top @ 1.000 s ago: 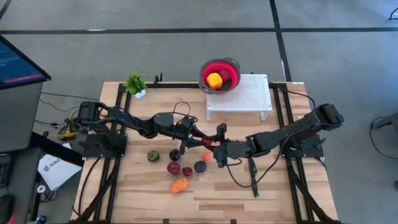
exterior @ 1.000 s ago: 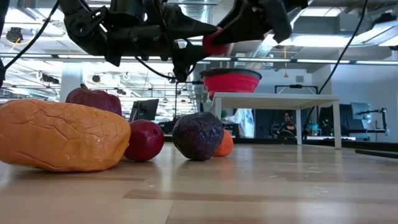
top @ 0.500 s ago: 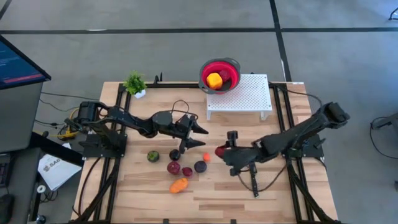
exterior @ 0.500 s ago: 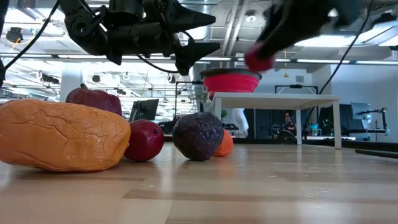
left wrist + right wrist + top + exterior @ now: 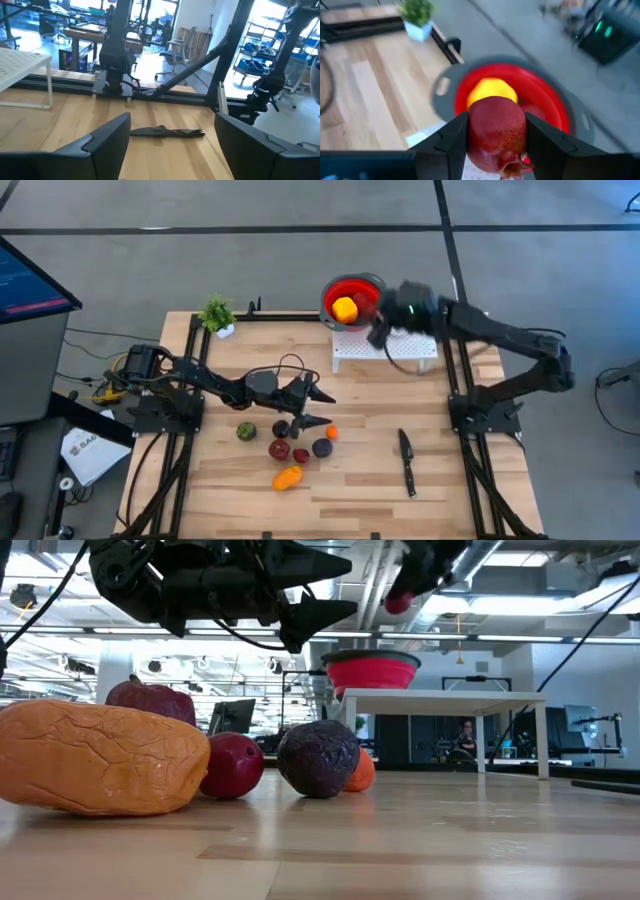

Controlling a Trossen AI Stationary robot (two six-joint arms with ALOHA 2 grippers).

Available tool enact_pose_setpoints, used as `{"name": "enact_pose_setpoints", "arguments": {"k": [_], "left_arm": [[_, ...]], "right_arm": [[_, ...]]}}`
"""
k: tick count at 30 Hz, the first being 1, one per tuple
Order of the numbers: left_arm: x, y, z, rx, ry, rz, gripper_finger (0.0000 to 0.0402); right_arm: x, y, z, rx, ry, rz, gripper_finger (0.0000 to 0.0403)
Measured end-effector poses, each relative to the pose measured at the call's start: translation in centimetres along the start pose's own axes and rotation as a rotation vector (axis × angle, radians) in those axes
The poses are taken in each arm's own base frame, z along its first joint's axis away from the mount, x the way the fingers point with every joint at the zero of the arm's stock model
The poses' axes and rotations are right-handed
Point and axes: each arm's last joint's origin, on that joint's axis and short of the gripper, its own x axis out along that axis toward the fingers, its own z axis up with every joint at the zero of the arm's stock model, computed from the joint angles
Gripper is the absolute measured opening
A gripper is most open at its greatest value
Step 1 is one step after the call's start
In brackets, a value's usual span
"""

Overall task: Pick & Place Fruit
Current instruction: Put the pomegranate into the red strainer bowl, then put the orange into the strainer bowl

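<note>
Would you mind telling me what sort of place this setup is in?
Probably a robotics lab or open workshop: exposed ceiling ducts, blue parts shelving, office chairs, and a monitor beside the wooden table.

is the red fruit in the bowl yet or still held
Still held: the dark red fruit sits clamped between the right gripper's fingers, above the red bowl, which already holds a yellow fruit.

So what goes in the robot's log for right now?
right gripper: holding dark red fruit over red bowl | left gripper: jaws open above table fruit
</note>
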Motion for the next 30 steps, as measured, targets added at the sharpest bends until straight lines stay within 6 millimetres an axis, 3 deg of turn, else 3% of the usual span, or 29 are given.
{"name": "enact_pose_setpoints", "arguments": {"k": [8,13,19,30], "left_arm": [[0.0,0.1,0.0,-0.003,0.003,0.009,0.0282],[0.0,0.1,-0.1,-0.005,0.008,0.009,0.0282],[0.0,0.1,-0.2,-0.006,0.016,0.010,0.0282],[0.0,0.1,-0.2,-0.006,0.017,0.009,0.0282]], "right_arm": [[7.4,-5.6,0.4,0.097,0.360,-0.031,0.0170],[10.4,-6.5,0.1,0.126,0.458,0.043,0.0182],[11.7,-6.2,0.2,0.127,0.476,0.072,0.0192],[11.5,-6.1,0.3,0.133,0.473,0.072,0.0242]]}}
